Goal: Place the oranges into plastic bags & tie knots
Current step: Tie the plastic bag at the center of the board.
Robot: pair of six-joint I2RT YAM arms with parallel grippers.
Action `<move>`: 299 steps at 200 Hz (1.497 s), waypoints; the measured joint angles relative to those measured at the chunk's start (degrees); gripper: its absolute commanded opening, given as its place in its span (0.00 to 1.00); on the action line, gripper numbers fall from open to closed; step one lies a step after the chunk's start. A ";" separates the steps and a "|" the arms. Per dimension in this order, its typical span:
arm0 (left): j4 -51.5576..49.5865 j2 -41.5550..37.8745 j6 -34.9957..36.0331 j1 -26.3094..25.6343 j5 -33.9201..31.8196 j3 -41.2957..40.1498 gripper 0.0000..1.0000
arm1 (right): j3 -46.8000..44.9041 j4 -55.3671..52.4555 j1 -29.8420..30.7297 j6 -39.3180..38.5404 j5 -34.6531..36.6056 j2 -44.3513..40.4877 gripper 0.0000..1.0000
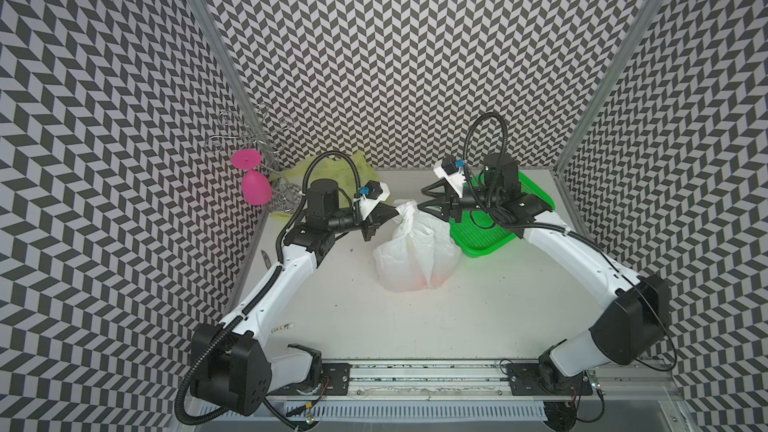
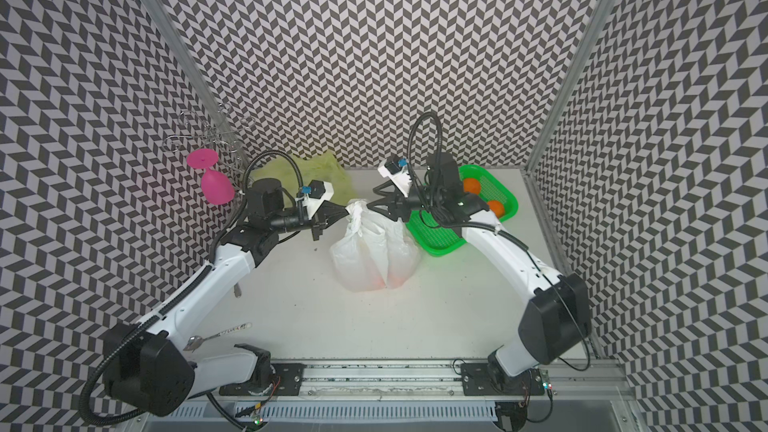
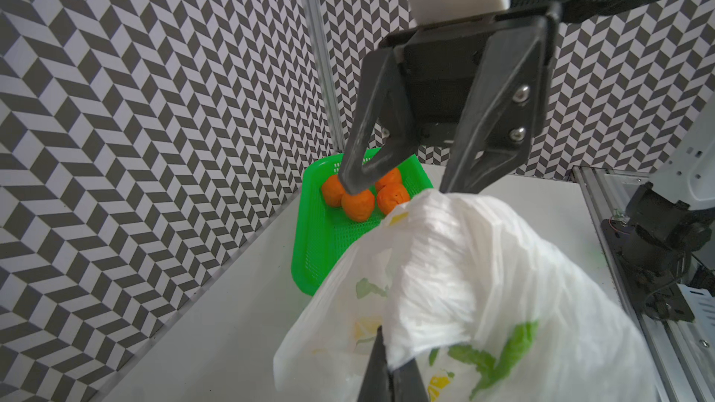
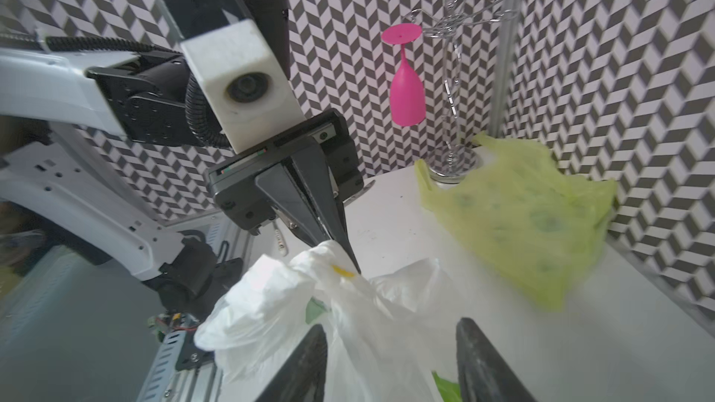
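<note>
Both top views: the white lemon-print bag (image 1: 415,255) sits mid-table, its twisted neck (image 1: 407,214) upright between the tools. The left gripper (image 1: 392,211) is pinched shut on that neck; the right gripper (image 1: 424,200) faces it from the opposite side, jaws apart, empty. Left wrist: four oranges (image 3: 358,204) sit in the green basket (image 3: 321,249). Right wrist: neck lies straight ahead of our spread fingers, so we judge the right arm closes in next; the yellow-green bag (image 4: 522,218) lies crumpled, well apart.

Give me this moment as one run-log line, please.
left gripper: shut on white bag top | right gripper: open beside it | green basket: four oranges | yellow-green bag: lying at rear
</note>
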 measured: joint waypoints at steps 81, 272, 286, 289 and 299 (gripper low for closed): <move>1.03 -0.68 -5.68 -0.26 -2.99 -1.22 0.00 | -5.07 -8.11 9.62 -7.28 3.72 -9.44 0.71; 2.01 -1.73 -5.92 -0.37 -2.99 -2.93 0.00 | -5.42 -4.26 12.37 -1.79 9.81 -2.86 0.33; 2.01 -1.73 -5.79 -0.37 -2.99 -2.99 0.00 | -5.40 -4.07 12.48 -1.75 10.36 -2.86 0.25; 2.01 -1.75 -5.77 -0.37 -2.99 -2.99 0.00 | -5.40 -4.11 12.48 -1.79 10.60 -2.86 0.23; 2.01 -1.75 -5.73 -0.37 -3.02 -2.99 0.00 | -5.40 -4.13 12.48 -1.97 11.10 -2.86 0.19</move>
